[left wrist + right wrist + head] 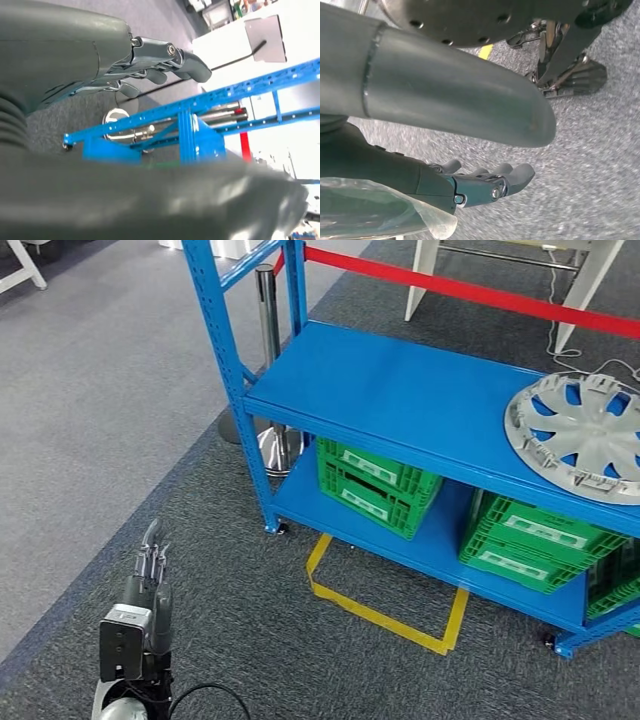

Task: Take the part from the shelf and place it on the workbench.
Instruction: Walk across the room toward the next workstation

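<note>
Nearest, the left hand [153, 558] hangs low over the grey carpet [113, 420] with its fingers [158, 55] loosely extended and holding nothing; the right hand [486, 182] is likewise released, fingers apart above the carpet. Beyond a yellow tape outline [385, 612] on the floor stands the blue shelf [392, 390], green crates [377, 485] on its lower level. The part, a silver wheel cover [577, 435], lies flat on the upper level's right end.
</note>
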`<state>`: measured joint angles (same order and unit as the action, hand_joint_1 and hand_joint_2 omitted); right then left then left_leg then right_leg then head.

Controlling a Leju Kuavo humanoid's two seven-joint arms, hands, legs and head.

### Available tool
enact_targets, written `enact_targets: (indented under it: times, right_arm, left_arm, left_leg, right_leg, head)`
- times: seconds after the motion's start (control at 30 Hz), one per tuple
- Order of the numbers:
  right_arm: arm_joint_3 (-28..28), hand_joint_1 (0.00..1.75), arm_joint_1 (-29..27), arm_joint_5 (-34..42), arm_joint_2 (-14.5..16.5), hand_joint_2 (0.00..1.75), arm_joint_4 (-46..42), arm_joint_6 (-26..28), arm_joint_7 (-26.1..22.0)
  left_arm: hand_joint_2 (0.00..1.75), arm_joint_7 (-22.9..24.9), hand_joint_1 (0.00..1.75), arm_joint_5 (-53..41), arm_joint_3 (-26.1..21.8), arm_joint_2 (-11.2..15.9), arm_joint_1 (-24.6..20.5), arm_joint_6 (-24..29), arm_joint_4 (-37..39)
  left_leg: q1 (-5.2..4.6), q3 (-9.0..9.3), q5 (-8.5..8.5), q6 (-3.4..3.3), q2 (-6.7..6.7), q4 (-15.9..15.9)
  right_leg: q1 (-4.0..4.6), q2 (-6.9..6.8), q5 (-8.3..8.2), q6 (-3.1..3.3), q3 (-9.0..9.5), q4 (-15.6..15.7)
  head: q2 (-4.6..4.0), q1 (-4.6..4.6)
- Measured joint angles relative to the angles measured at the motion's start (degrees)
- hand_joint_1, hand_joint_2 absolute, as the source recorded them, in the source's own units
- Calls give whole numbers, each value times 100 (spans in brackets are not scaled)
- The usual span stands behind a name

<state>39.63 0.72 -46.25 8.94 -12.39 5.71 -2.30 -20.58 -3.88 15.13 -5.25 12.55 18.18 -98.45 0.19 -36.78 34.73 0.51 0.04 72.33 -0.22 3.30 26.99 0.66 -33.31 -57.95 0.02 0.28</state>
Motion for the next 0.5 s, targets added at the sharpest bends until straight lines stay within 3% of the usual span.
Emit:
enact_targets:
  times: [0.03, 0.1, 0.17, 0.23, 0.3, 0.37, 0.43, 0.47, 0.5]
  right_arm:
    - [14, 0, -5, 29, 3, 0, 0, -14, 1]
    - [48, 0, -1, 77, 28, 0, 0, -40, 9]
    - [83, 0, -1, 104, 65, 0, 0, -54, 26]
    - [115, 0, -20, 116, 86, 0, 1, -67, 41]
    - [137, 0, -36, 124, 94, 0, 2, -78, 51]
    - [150, 0, -26, 134, 97, 0, 2, -86, 54]
    - [169, 0, -13, 138, 98, 0, 2, -90, 53]
    - [177, 0, -15, 138, 98, 0, 2, -90, 52]
    - [184, 0, -18, 138, 98, 0, 2, -90, 52]
  left_arm:
    - [175, 1, 0, 1, -1, 4, 8, 15, 3]
    - [175, 5, 0, 0, -1, 22, 19, 32, 5]
    - [175, 18, 0, -3, -2, 45, 28, 44, 5]
    - [175, 31, 0, -5, -3, 59, 28, 50, 5]
    - [175, 34, 0, -8, -3, 64, 25, 53, 5]
    - [175, 64, 0, -10, -8, 73, 37, 55, 7]
    - [175, 108, 0, -11, -13, 82, 48, 58, 14]
    - [175, 122, 0, -13, -14, 85, 47, 60, 20]
    - [175, 130, 0, -15, -14, 85, 44, 60, 27]
  left_leg:
    - [-3, 154, -227, -38, -64, -363]
    - [-4, 477, -550, -110, -331, -1122]
    - [-18, 601, -606, -143, -477, -1432]
    - [-25, 621, -637, -171, -366, -1495]
    - [-7, 645, -695, -220, -218, -1586]
    - [-2, 646, -721, -247, -43, -1625]
    - [-8, 635, -721, -247, 143, -1619]
    - [-8, 634, -717, -243, 232, -1616]
    - [-6, 636, -710, -234, 315, -1612]
  right_leg:
    - [5, 83, -7, -3, 2, 0]
    - [14, 228, -24, -27, -14, -10]
    - [-3, 350, -50, -87, -60, -13]
    - [-30, 419, -71, -160, -117, -8]
    - [-23, 188, 69, -206, -241, -197]
    - [-20, -148, 425, -245, -529, -804]
    - [-39, -269, 689, -297, -823, -1459]
    - [-48, -296, 679, -319, -850, -1551]
    - [-54, -329, 567, -334, -759, -1411]
  head:
    - [0, 0]
    - [0, 5]
    - [0, 4]
    - [0, 3]
    - [0, 36]
    - [0, 69]
    - [0, 73]
    - [0, 73]
    - [0, 73]
